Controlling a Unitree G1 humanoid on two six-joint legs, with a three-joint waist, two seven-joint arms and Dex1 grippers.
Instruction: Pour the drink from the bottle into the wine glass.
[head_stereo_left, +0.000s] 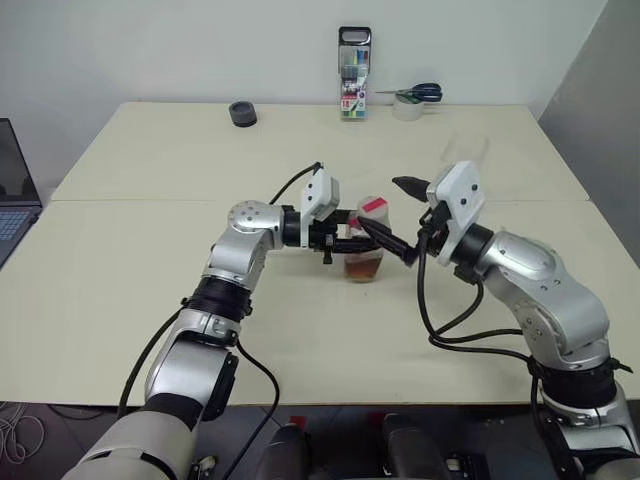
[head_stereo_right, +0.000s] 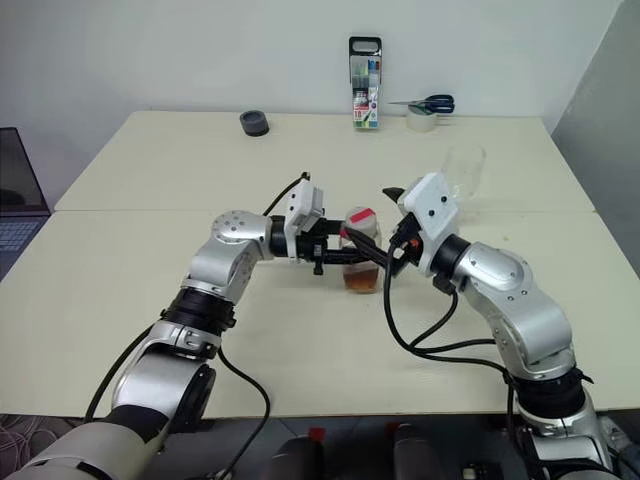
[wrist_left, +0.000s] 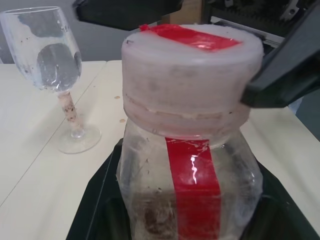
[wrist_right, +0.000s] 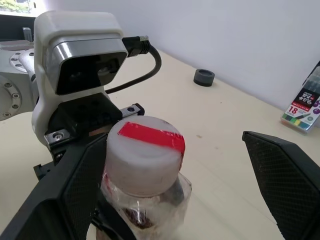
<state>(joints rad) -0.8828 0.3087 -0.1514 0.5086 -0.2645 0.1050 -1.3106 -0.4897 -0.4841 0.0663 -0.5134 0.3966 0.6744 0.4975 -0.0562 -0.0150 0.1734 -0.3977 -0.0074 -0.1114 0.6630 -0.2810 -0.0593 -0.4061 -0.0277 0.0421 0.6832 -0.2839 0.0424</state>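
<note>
1. we see the left pincer (head_stereo_left: 345, 243) clamped on the bottle (head_stereo_left: 366, 247), which stands upright on the desk (head_stereo_left: 150, 300), its whitish cap (wrist_right: 146, 155) on
2. our right pincer (wrist_right: 180, 200) gapes wide, empty, its fingers either side of that cap
3. the wine glass (head_stereo_right: 462, 178) stands beyond the right arm, well apart
4. we judge uncapping comes next

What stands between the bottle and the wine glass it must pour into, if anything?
Nothing on the table blocks that path. The bottle, held by the left gripper, has bare tabletop between it and the wine glass. The white cap is still on the bottle, with the open right gripper straddling it.
</note>
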